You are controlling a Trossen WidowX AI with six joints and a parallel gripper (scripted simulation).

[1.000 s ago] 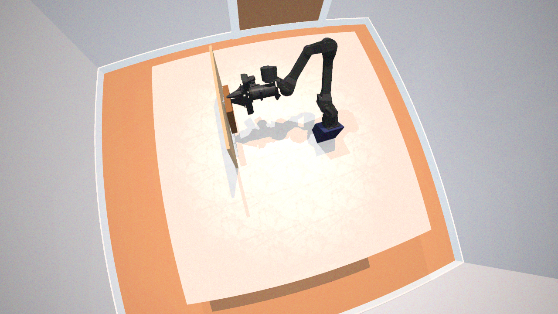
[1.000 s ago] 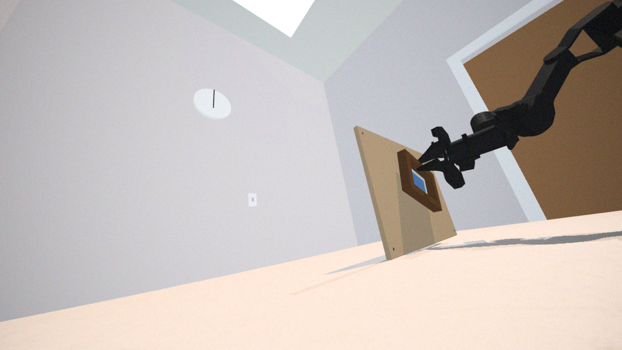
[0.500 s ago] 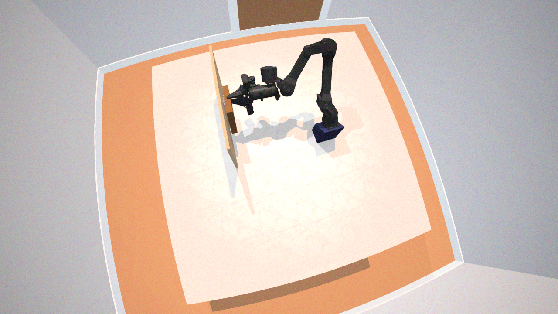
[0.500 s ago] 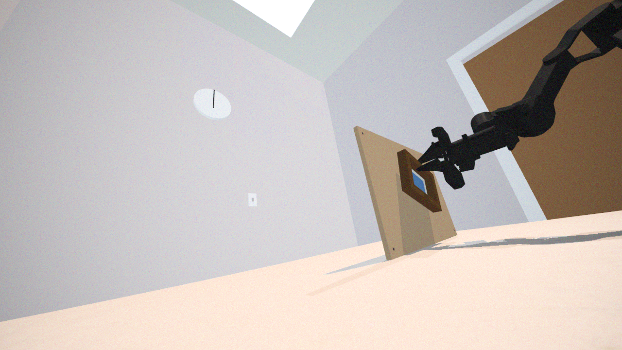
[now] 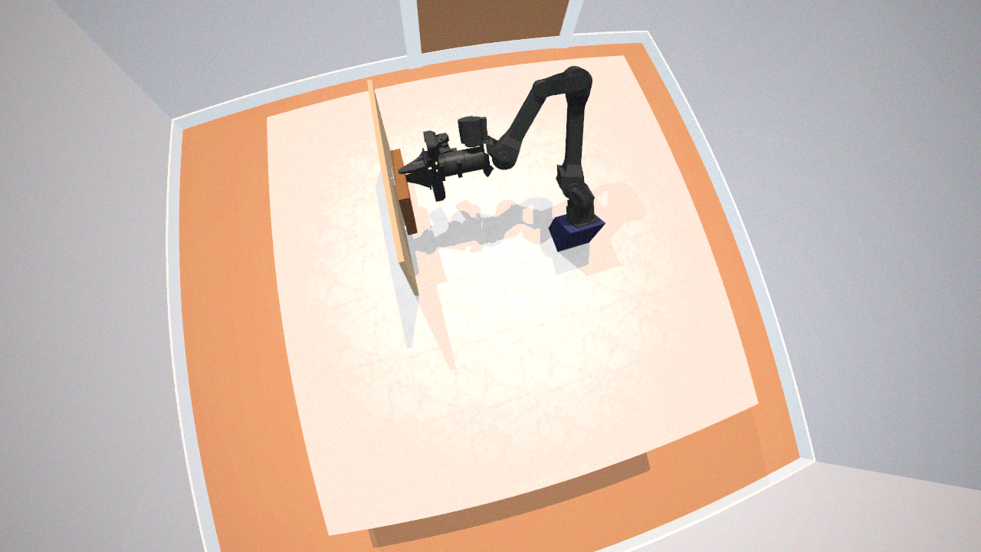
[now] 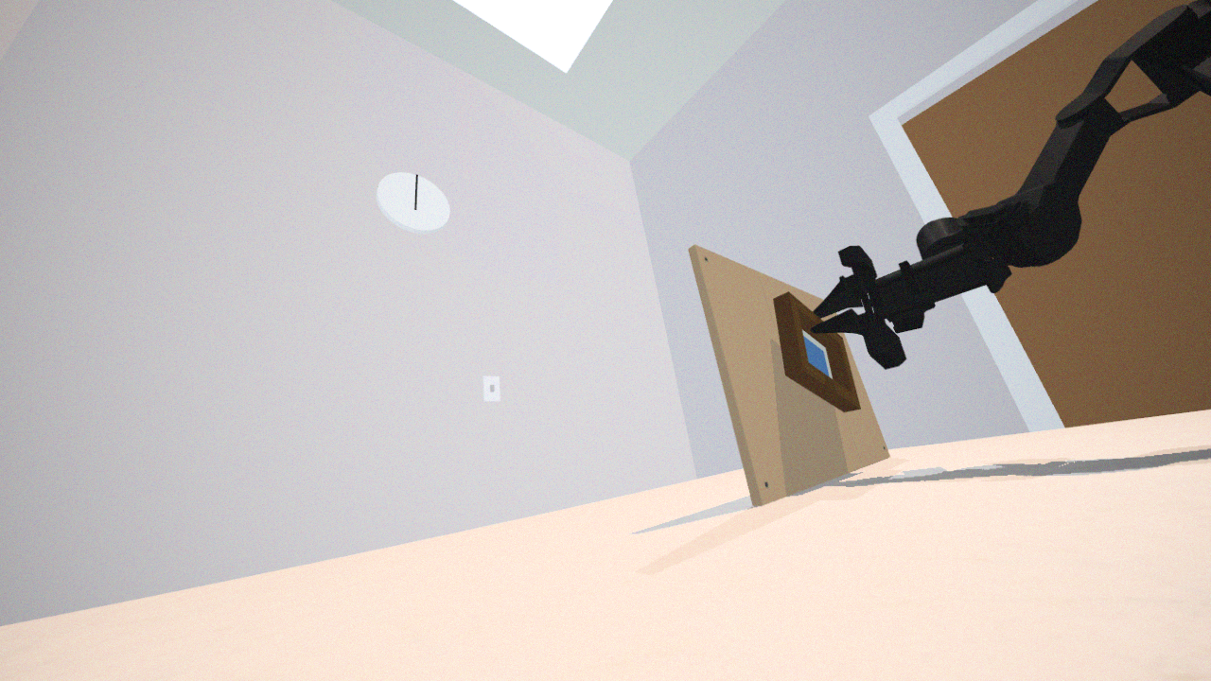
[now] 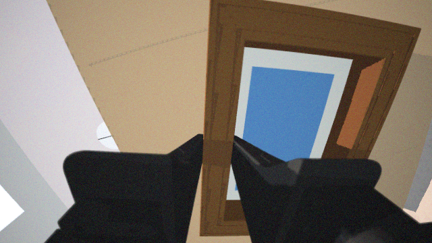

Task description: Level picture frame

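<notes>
The brown picture frame [image 5: 408,215] [image 6: 791,359] [image 7: 221,84] has a white mat and a blue picture and is in front of the upright tan board. My gripper [image 5: 402,171] [image 6: 815,323] [image 7: 216,140] is shut on the frame's top bar, one finger above the bar and the other inside the opening, over the picture. In the wrist view the bar runs up and down between the fingertips. The screw and the notched strip are hidden behind the frame, so I cannot tell whether the strip rests on the screw.
The tan board [image 5: 378,133] [image 6: 728,364] [image 7: 145,91] stands upright on the pale table top [image 5: 514,384] [image 6: 508,609]. The arm's dark blue base [image 5: 575,234] is on the table opposite the board. A round white clock [image 6: 412,201] and a switch plate [image 6: 491,389] are on the far wall.
</notes>
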